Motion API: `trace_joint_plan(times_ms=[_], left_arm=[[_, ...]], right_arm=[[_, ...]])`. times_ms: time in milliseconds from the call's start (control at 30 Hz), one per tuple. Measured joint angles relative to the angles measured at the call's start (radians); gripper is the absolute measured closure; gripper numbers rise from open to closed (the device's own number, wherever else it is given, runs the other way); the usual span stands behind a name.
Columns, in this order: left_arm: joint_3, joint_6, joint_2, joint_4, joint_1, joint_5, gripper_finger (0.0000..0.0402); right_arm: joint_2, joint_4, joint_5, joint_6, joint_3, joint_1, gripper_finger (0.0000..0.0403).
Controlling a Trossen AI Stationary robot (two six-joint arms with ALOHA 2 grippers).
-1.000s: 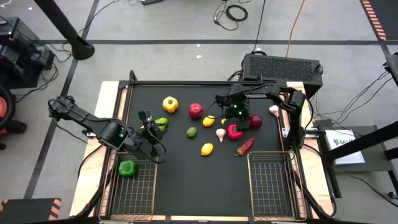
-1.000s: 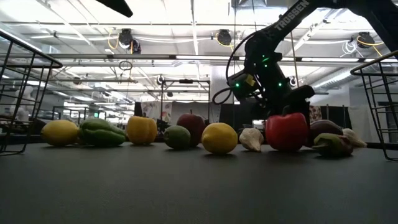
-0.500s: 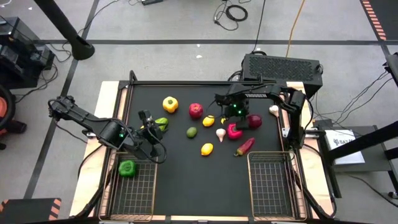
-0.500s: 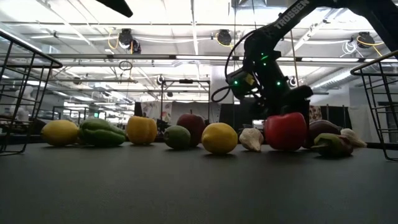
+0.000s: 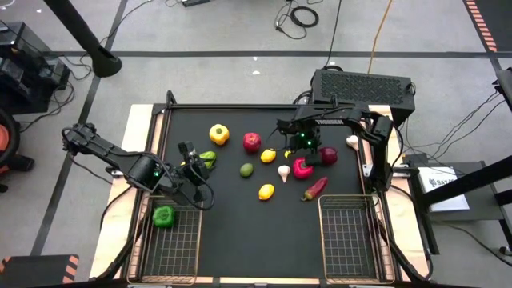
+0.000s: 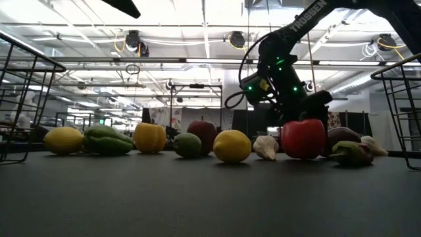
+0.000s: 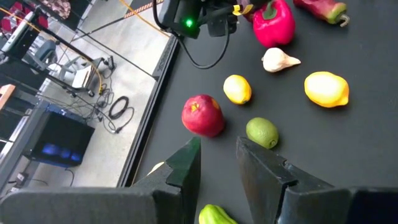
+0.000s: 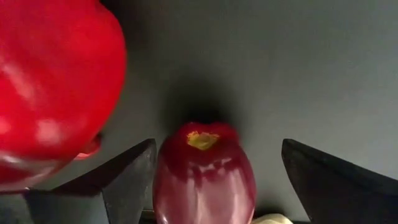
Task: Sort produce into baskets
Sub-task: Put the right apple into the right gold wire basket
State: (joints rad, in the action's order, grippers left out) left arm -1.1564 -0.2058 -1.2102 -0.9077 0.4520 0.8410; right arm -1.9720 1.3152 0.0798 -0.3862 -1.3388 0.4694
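The produce lies spread over the black table: a yellow pepper (image 5: 218,134), a red apple (image 5: 252,142), a lime (image 5: 246,170), two lemons (image 5: 266,192), a garlic bulb (image 5: 284,172), a pink-red pepper (image 5: 302,168) and a dark red chili (image 5: 315,188). My right gripper (image 5: 310,149) points down, open, over a red onion (image 8: 204,171); its fingers stand on either side of it. My left gripper (image 7: 217,152) hovers open and empty above a green pepper (image 5: 206,158). Another green pepper (image 5: 164,215) lies in the left basket (image 5: 186,240). The right basket (image 5: 348,236) holds nothing.
A second garlic bulb (image 5: 352,142) lies near the right arm's base. In the right wrist view the pink-red pepper (image 8: 56,81) sits close beside one finger. A raised dark rim (image 5: 240,106) bounds the table's far edge. The two baskets stand at the near corners.
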Motion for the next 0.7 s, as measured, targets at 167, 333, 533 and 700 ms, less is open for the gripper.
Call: trace_joint_plan(times_ms=[167,333,533,700], left_arm=[[0.0,-0.001,0.0,0.0,0.0,-0.014,0.029],[0.0,-0.002,0.0,0.0,0.0,-0.026,0.029],[0.0,-0.002,0.0,0.0,0.0,-0.027,0.029],[0.0,-0.002,0.0,-0.003,0.0,-0.05,0.029]], right_arm=[[0.0,0.023,0.001,0.0,0.0,0.0,0.0064],[0.0,0.024,0.001,-0.041,0.0,0.0,0.0064],[0.0,0.035,-0.003,-0.041,0.003,0.0,0.0064],[0.001,0.023,-0.012,-0.044,0.066,0.001,0.0064]])
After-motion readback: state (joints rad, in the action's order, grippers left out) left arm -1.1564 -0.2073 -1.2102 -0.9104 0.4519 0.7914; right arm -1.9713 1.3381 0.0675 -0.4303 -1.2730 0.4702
